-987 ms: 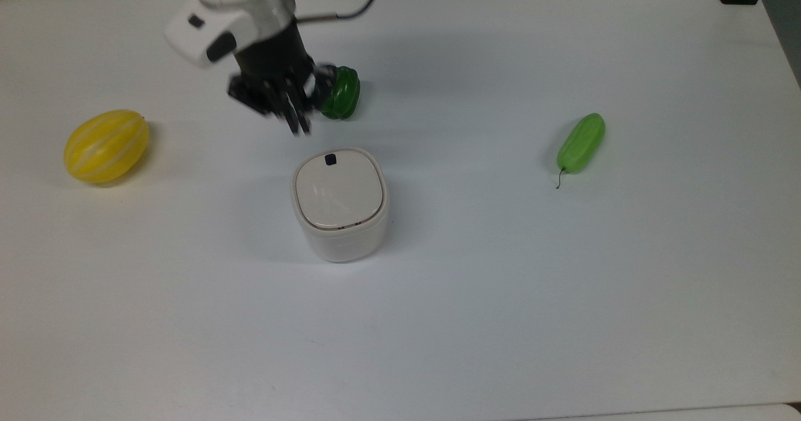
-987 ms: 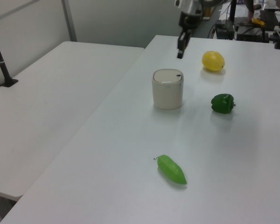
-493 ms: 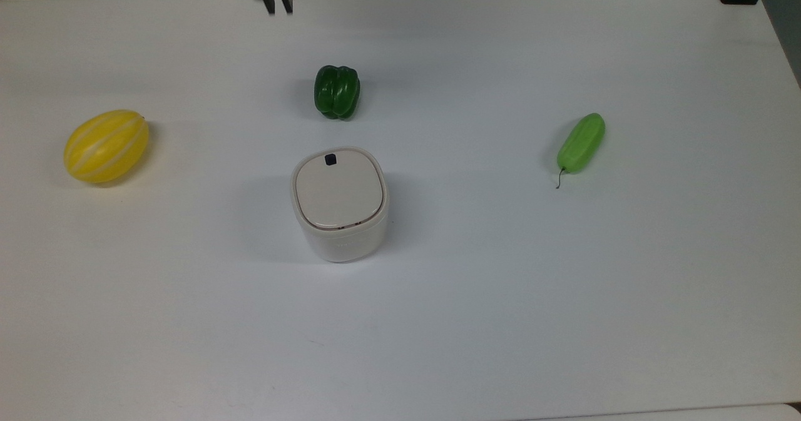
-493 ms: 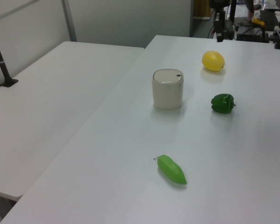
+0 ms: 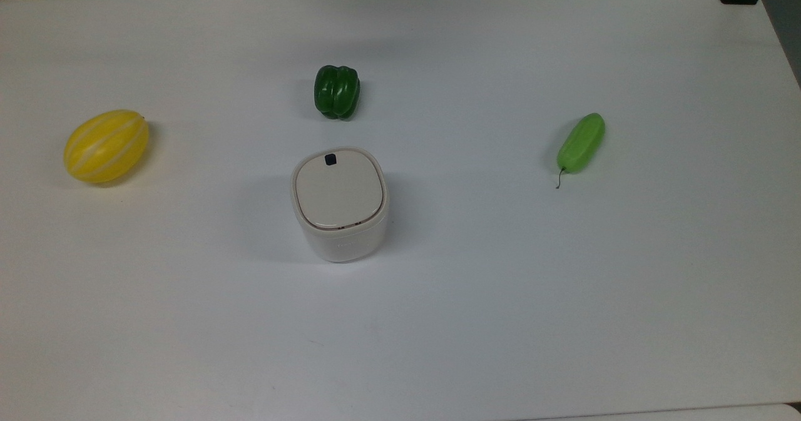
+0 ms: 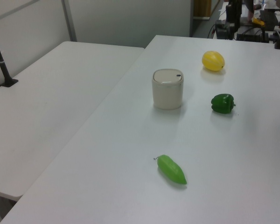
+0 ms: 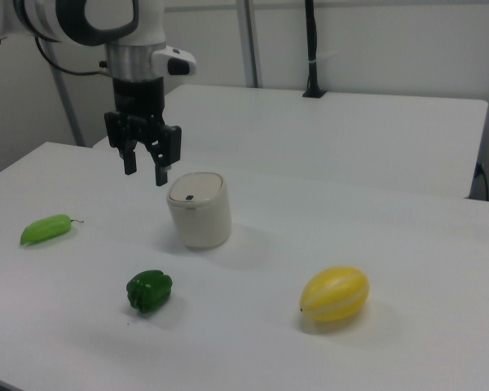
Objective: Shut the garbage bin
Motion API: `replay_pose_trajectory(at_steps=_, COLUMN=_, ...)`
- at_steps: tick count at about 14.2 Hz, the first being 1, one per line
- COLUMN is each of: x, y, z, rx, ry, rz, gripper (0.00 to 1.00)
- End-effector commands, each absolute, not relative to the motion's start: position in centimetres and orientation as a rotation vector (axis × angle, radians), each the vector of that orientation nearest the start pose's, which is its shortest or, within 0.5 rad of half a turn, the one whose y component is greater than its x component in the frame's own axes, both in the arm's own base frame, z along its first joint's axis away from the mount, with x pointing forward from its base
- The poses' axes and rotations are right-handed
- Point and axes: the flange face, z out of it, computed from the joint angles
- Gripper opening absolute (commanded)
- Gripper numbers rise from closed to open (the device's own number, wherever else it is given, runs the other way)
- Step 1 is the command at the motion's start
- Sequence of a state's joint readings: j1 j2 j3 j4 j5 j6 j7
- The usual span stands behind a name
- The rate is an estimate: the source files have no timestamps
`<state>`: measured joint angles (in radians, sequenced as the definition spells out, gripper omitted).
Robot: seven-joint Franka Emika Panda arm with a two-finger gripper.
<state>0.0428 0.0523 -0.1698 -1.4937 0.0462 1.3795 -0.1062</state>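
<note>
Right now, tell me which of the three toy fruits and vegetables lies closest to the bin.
The dark green bell pepper, just beside the garbage bin.

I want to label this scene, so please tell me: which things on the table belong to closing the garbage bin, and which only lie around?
For the job:
- small white rounded-square plastic garbage bin
- its flat beige lid
- black two-finger gripper, open

Lying about:
- yellow ribbed melon
- dark green bell pepper
- light green cucumber
</note>
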Motion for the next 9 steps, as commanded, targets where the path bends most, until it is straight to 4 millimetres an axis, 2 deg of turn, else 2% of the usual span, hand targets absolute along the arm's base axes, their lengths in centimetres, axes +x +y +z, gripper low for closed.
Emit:
replay_pose_trajectory(at_steps=1, x=53.4, y=-7.9, z=63.6, rx=-3.087, ry=0.1, rz=0.184, gripper=1.0)
replay_pose_trajectory(at_steps=4, x=53.4, y=-10.3, z=64.9, rx=-3.073, ry=0.173, rz=0.127, gripper=1.0)
replay_pose_trajectory(at_steps=9, x=53.3, y=-10.3, z=65.0, rx=-3.067, ry=0.176, rz=0.127, gripper=1.0)
